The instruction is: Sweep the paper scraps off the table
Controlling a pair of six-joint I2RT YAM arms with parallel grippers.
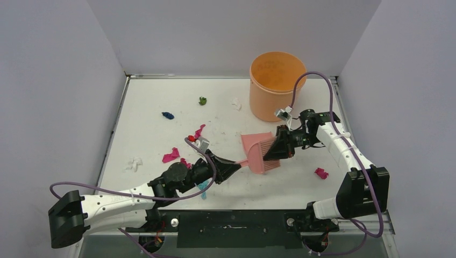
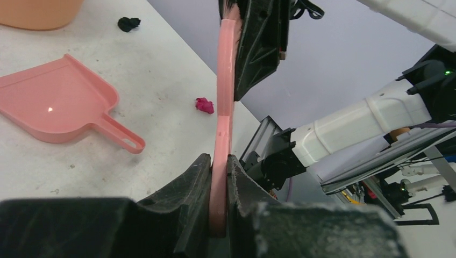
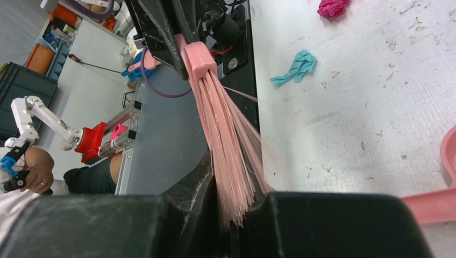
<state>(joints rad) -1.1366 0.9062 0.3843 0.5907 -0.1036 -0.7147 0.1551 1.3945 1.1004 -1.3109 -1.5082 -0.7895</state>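
Note:
My left gripper (image 1: 235, 165) is shut on the handle of a pink brush (image 2: 225, 107); its jaws (image 2: 219, 180) pinch the handle's end. My right gripper (image 1: 275, 149) is shut on the brush's bristles (image 3: 231, 145), which run between its fingers (image 3: 242, 185). The brush hangs between both grippers well above the table (image 1: 161, 134). Paper scraps lie scattered: green (image 1: 202, 100), dark blue (image 1: 168, 115), white (image 1: 236, 103), magenta (image 1: 171, 156), white (image 1: 133, 163), magenta (image 1: 321, 173) and cyan (image 3: 296, 64).
A pink dustpan (image 2: 54, 102) lies flat on the table under the brush, also seen in the top view (image 1: 254, 142). An orange bucket (image 1: 275, 83) stands at the back right. Grey walls enclose the table on three sides.

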